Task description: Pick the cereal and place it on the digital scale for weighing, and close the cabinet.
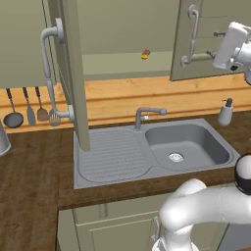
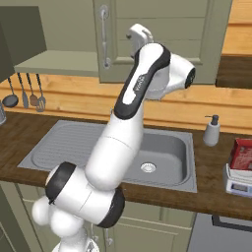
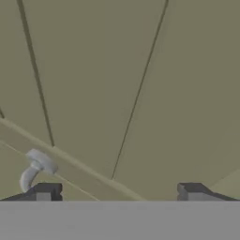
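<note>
Cereal [image 2: 242, 153] standing upright on the digital scale [image 2: 237, 184] at the right end of the worktop [image 2: 211, 162], just beyond the soap dispenser [image 2: 212, 131]. Cabinet [image 1: 122, 34] open: left door [image 1: 73, 73] swung out edge-on above the sink's [image 1: 152, 152] draining board, right door [image 1: 211, 39] partly open, its long handle [image 1: 192, 34] facing forward. Small yellow-and-red item [image 1: 145, 54] lying on the cabinet shelf, towards its back right. Gripper [image 3: 119, 192] raised close against the panelled face of the right door, jaws spread wide with nothing between them; handle's lower end just beside the left fingertip [image 3: 44, 192] in the hand view. Utensils [image 1: 29, 110] hanging along the wall at the worktop's left end.
</note>
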